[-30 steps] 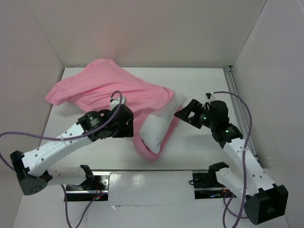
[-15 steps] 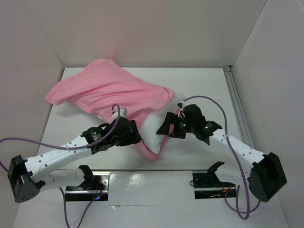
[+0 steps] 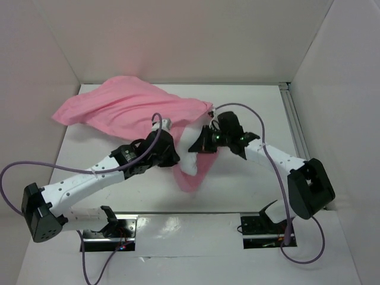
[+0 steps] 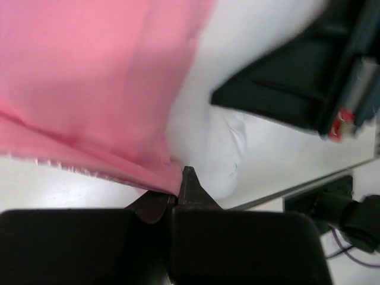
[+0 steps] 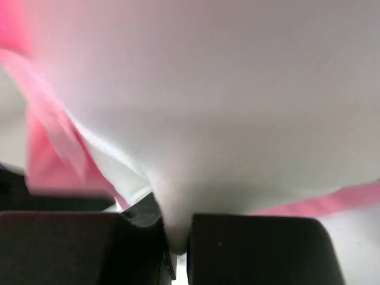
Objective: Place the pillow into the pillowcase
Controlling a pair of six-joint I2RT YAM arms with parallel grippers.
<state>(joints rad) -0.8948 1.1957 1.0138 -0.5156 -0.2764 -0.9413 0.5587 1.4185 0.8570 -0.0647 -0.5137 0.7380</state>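
Where the two arms meet at mid-table, we note the left tool [image 4: 173, 193] clenched on the pillowcase [image 3: 127, 110]. Its tips pinch the pink hem just beside a white corner of the pillow [image 3: 189, 163].

Right tool [image 5: 176, 237] also clenched, grasping a fold of the pillow's white cloth. Pink shows on either side of that fold in the right wrist view.

From above, the pillowcase lies across the far left of the table [image 3: 261, 113], bulged and creased. One end sits near the left wall; the other reaches the two tools.

Only the pillow's right end shows, down to its near corner, poking out of the pink between the tools. The rest is under pink cloth, and we cannot tell how far in it sits.

A pink flap lies below that corner, toward the near edge.

Tools close together: left one to the left of the white corner, right one up and to its right.

In the left wrist view, the right tool's black body shows beyond the pillow, blurred.
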